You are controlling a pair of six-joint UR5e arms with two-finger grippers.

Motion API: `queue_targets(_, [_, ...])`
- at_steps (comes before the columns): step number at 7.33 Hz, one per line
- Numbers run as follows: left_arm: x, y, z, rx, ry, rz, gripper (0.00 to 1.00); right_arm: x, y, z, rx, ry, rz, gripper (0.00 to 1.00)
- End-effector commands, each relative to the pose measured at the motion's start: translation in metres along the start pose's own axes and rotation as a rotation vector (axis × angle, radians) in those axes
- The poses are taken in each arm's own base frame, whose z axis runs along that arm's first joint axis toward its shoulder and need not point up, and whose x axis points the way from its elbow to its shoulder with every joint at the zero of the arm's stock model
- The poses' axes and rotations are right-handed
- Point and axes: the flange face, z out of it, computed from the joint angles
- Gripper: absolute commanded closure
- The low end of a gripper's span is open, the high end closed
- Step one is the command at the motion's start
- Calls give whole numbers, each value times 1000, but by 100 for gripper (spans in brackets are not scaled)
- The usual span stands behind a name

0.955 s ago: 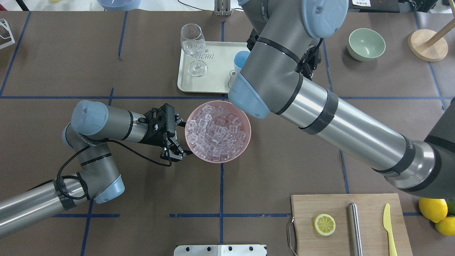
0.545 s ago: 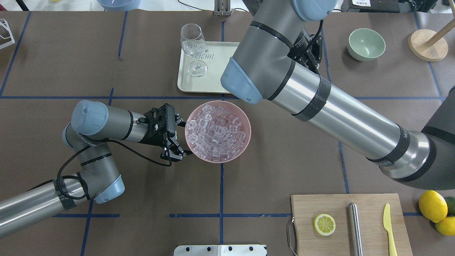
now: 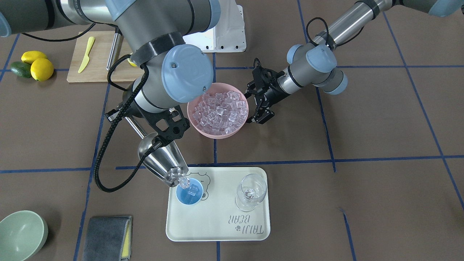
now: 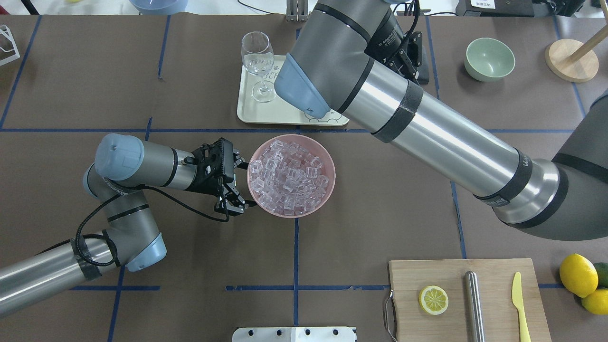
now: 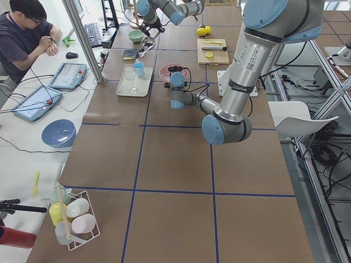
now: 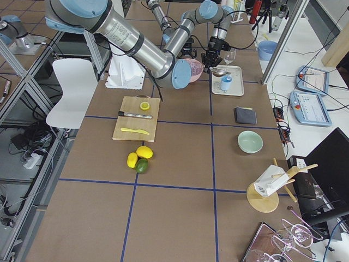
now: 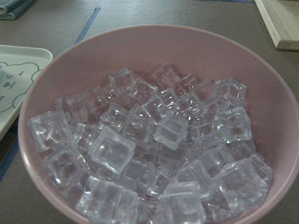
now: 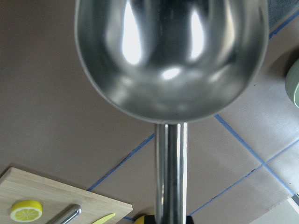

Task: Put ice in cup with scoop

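Right hand (image 3: 164, 131) first: we see it clamped on the thin rod handle of the scoop (image 3: 163, 161), which tilts with its mouth down toward the cup. In the right wrist view the scoop's (image 8: 170, 60) shiny rounded back fills the top, and its handle runs straight down to the hand. The left hand (image 4: 233, 207) sits low at the side of the pink bowl, its fingertips right against the rim. They are apart, not pinching that rim.

The brown tabletop (image 4: 380, 213), crossed by blue tape lines, carries everything. A wooden cutting board (image 4: 494, 278) lies at the edge nearest the robot, on the right arm's side, well apart from the rest. It holds a lemon slice (image 4: 433, 299), a steel rod (image 4: 472, 304) and a yellow knife (image 4: 520, 304).

The cream tray (image 3: 217, 232) lies just beyond the pink bowl, on the side away from the robot. The pink bowl (image 4: 327, 161) stands near the middle of the tabletop, heaped with ice (image 4: 289, 178). A green bowl (image 4: 489, 58) stands well off to the right arm's side.

On the tray we see a wine glass (image 3: 250, 192) standing upright. Near it is the light-blue cup (image 3: 188, 198), also upright, at the tray's corner under the scoop's lip. A few clear cubes sit at that lip and just over the cup's rim, and at least one lies inside the cup.
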Motion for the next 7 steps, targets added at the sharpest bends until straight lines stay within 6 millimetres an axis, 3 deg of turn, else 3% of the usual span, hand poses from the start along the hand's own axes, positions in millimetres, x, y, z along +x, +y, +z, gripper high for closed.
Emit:
queue_targets(1, [0, 0, 0, 0, 0, 0, 0, -2, -1, -2, 0, 1, -5, 100])
queue_targets(7, [-1, 0, -1, 3, -2, 1, 0, -1, 3, -4, 16, -6, -39, 100])
